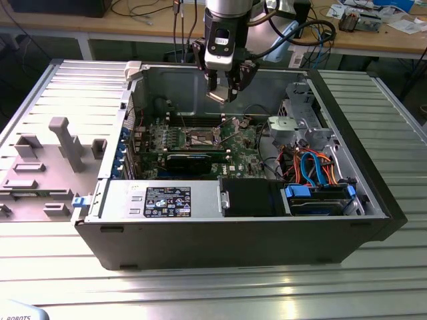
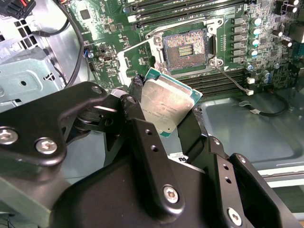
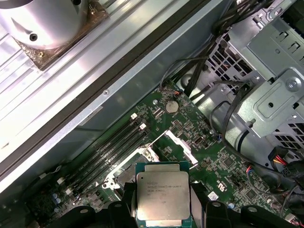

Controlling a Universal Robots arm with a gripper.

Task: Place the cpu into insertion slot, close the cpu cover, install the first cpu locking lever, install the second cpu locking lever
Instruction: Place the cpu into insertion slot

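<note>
Over the open computer case [image 1: 233,247] on the ribbed table [image 1: 393,133], the gripper [image 1: 223,93] hangs with the cpu [image 1: 218,97] pinched between its jaws, well above the green motherboard [image 1: 240,143]. From the exterior view the chip is just a pale sliver under the arm, below the top of the case's back wall.

The second wrist view tells more. Two dark fingers [image 2: 190,128] clamp opposite edges of the cpu [image 2: 168,97], its silver-grey top facing the camera and tilted against the board. Beyond it the insertion slot [image 2: 185,47] lies bare, dark centre showing inside its metal rim, with nothing in it. The chip is apart from the slot, not touching.

In the first wrist view the cpu [image 3: 163,197] sits square between the finger tips, and past its far edge a silvery frame, seemingly the cpu cover [image 3: 183,145], stands lifted off the socket. I cannot tell its angle.

Room is tight on the sides: long memory slots [image 3: 114,147] run just beside the socket, a black card [image 1: 193,161] lies near it on the front side, and the drive cage [image 1: 300,127] with its orange and blue cables [image 1: 313,167] stands toward the exterior view's right. Straight above the socket, space is open.
</note>
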